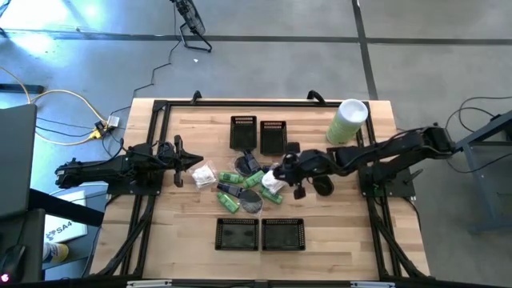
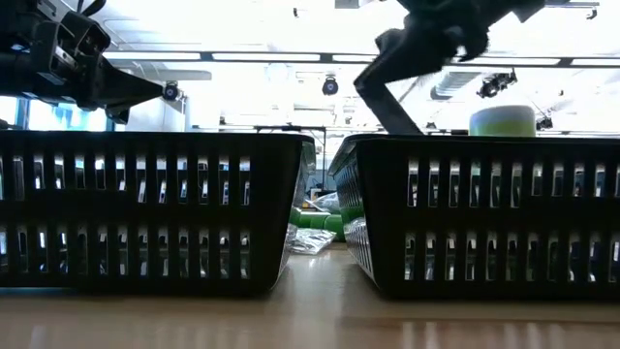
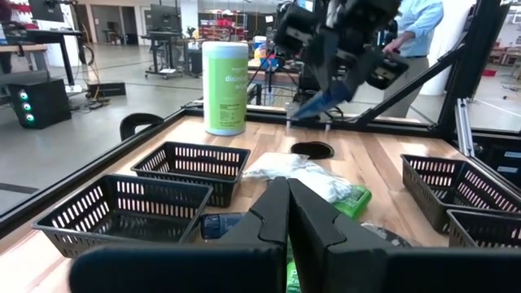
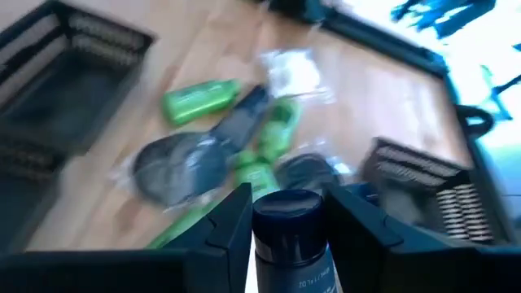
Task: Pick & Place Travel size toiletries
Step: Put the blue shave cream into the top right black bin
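The travel size toiletries (image 1: 240,186) lie in a loose pile mid-table: green bottles, a white crinkly packet (image 1: 205,174), dark pieces and a grey disc (image 4: 181,167). My right gripper (image 1: 282,171) hangs above the pile's right side, shut on a dark blue bottle (image 4: 286,236); the left wrist view shows that bottle (image 3: 314,106) well above the wood. My left gripper (image 1: 197,162) waits shut at the table's left, level, beside the white packet and holding nothing. My right gripper pinches the dark blue bottle between its two fingers (image 4: 229,232), on the sides just below the cap (image 4: 262,244). The bottle hangs crosswise to the fingers, cap end up between their tips. The fingers slant down from the table's right side, and the bottle is lifted clear of the table.
Two black mesh baskets (image 1: 258,134) stand at the far middle and two more (image 1: 260,234) at the near middle. A tall pale-green cylinder with a white lid (image 1: 348,120) stands at the far right. A dark round spot (image 1: 324,186) lies right of the pile.
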Available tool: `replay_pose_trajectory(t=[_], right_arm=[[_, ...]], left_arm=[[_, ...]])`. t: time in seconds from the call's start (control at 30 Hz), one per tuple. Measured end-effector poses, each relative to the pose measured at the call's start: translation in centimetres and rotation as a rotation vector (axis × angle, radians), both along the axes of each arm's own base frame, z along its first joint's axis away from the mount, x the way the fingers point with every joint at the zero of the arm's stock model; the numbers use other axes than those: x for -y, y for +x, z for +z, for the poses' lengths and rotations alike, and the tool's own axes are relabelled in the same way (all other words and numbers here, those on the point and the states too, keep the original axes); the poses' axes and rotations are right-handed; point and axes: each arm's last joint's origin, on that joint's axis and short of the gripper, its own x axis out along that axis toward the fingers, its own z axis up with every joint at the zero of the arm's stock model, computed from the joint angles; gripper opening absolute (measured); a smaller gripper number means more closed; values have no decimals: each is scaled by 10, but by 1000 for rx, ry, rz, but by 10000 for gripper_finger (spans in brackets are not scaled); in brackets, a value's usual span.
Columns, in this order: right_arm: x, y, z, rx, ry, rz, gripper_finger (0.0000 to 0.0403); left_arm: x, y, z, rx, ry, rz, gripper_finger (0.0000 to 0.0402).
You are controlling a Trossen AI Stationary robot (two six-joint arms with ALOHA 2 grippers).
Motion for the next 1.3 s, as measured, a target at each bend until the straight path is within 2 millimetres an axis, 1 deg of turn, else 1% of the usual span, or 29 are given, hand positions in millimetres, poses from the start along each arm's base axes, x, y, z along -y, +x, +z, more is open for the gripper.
replay_pose_trajectory(t=[0.17,0.37,0.57,0.7,0.8,0.93,1.17,1.3], right_arm=[[9,7,11,138,-2,-64,121],[24,15,18,253,9,-156,123],[49,15,22,313,81,-270,121],[67,15,25,367,104,-337,122],[81,21,20,404,132,-381,120],[95,29,9,433,186,-439,123],[112,40,-25,354,228,-512,122],[116,45,-44,297,268,-546,124]], left_arm=[[0,0,0,0,0,0,0],[0,0,0,0,0,1,0],[0,0,0,0,2,3,0],[0,0,0,-9,59,4,0],[0,0,0,-14,96,4,0],[0,0,0,-14,97,7,0],[-1,0,0,-15,104,20,0],[-1,0,0,-14,105,23,0]])
